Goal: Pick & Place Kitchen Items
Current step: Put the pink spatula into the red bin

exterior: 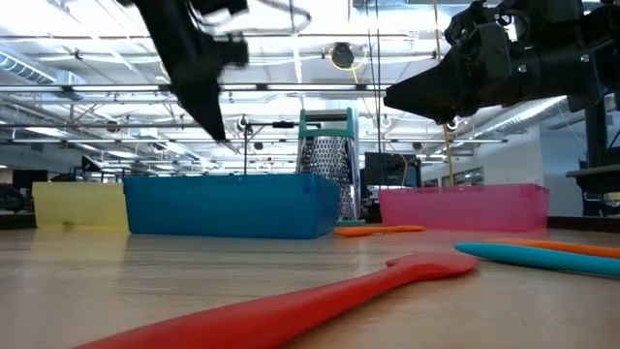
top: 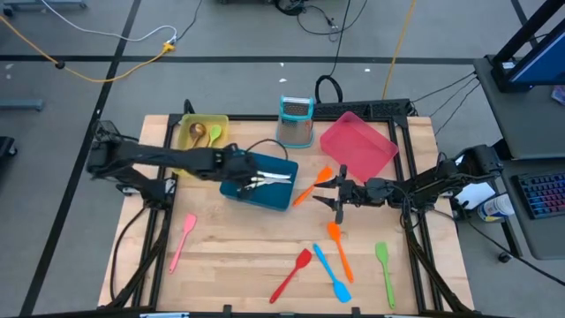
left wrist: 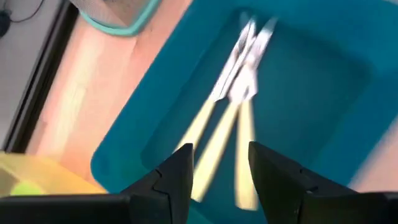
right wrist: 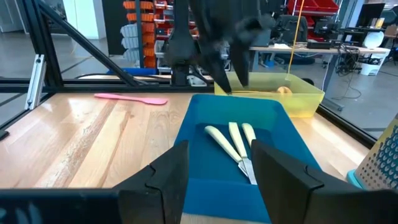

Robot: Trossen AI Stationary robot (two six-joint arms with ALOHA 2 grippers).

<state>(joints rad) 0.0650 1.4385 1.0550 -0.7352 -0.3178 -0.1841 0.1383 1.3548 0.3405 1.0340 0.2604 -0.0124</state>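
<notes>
From above, your left gripper [top: 250, 168] hangs over the blue tray [top: 238, 188], its fingers parted with nothing between them; three cream-handled knives [top: 270, 179] lie side by side in that tray. Your right gripper [top: 337, 196] sits mid-desk, just right of the blue tray, fingers apart and empty, beside an orange spatula [top: 311, 188] that lies between the blue tray and the pink tray [top: 357, 146]. A spoon and a green utensil rest in the yellow tray [top: 188, 124]. On the bare desk [top: 238, 256] lie a pink spatula [top: 183, 240], a red spatula [top: 292, 275], a blue spatula [top: 332, 274], a second orange spatula [top: 341, 251] and a green spatula [top: 384, 271]. The grater [top: 296, 120] stands behind the blue tray.

At desk height you see the left gripper [exterior: 218, 121] raised above the blue tray [exterior: 228, 204] and the right gripper [exterior: 402, 97] up in the air over the pink tray [exterior: 465, 206]; the red spatula [exterior: 291, 305] lies nearest the camera.

In the left wrist view, the fingers [left wrist: 180, 171] stand open above the knives [left wrist: 233, 102], not touching them.

In the right wrist view, the open fingers [right wrist: 171, 171] frame the blue tray [right wrist: 211, 186] with its knives [right wrist: 233, 146]; the pink spatula [right wrist: 130, 98] lies beyond on the desk.
</notes>
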